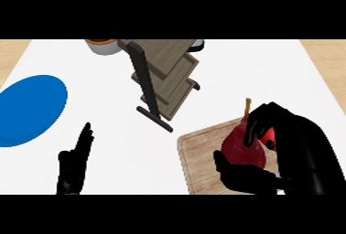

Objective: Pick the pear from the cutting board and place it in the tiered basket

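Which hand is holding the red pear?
The right hand, its fingers curled round the pear at the cutting board. The left hand is open and holds nothing.

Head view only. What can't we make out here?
Pear: right side and underside hidden by the right hand curled round it; contact with the cutting board cannot be told.
Cutting board: right part under the hand, near edge cut off below.
Tiered basket: top cut off by the upper edge.
Container behind the basket: mostly cut off, kind unclear.
Blue plate: left rim beyond the view's edge.
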Robot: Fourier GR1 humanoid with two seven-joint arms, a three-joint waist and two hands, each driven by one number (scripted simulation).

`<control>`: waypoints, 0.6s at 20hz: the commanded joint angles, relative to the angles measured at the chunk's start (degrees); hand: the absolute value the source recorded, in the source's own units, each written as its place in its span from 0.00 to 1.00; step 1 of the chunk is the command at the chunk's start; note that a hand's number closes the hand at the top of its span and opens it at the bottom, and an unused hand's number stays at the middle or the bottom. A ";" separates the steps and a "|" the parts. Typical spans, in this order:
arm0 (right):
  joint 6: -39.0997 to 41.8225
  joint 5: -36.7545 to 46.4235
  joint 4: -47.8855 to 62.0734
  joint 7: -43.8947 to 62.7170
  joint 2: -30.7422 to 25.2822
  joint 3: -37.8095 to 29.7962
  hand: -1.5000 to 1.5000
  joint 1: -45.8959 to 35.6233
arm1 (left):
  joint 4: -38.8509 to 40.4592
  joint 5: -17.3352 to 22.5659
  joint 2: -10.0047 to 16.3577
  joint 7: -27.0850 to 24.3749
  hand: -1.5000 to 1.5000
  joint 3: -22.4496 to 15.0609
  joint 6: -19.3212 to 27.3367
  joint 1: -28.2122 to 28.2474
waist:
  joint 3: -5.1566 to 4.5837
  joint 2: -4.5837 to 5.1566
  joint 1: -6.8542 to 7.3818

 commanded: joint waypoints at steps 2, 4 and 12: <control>5.88 6.35 -8.65 14.35 3.90 -3.89 1.00 -8.60 | 0.24 -0.24 -0.73 -0.57 0.50 -0.47 0.21 0.87 | -0.27 -0.43 -0.46; 9.49 8.29 -8.76 14.34 2.00 -5.23 1.00 -13.33 | 0.59 -0.26 0.02 -0.71 0.50 0.44 0.17 0.28 | -0.29 -0.29 0.02; 16.11 7.52 -2.02 11.40 2.36 -10.56 1.00 -25.43 | 0.65 -0.54 -0.42 0.48 0.50 -0.22 0.05 -0.17 | -0.37 -0.43 -0.07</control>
